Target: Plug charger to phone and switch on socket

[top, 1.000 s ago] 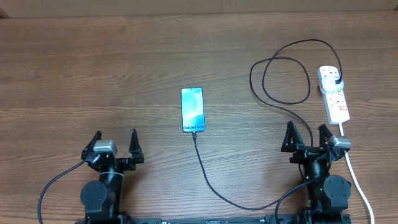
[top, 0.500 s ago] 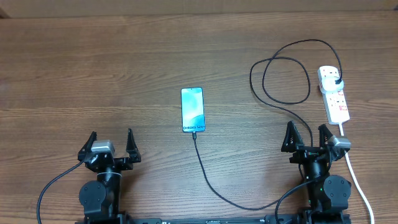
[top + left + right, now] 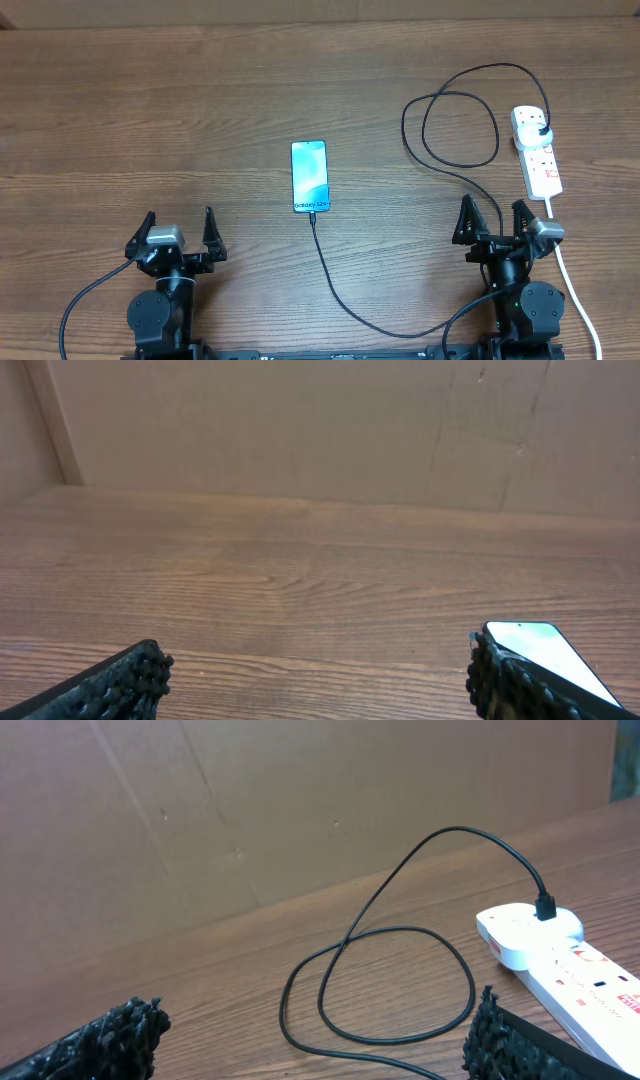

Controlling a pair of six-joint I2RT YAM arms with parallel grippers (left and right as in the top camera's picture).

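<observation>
Since a second ago the left gripper point(image 3: 179, 218) has edged left, away from the phone point(image 3: 309, 176); nothing else moved. On the bench point(image 3: 150, 100) the white socket point(image 3: 541, 160) lies far right of the phone. The screen glows blue-teal. The black charger point(image 3: 340, 300) meets the phone's near edge, its plug in the socket. The left and right gripper point(image 3: 491, 205) gape apart, empty.
</observation>
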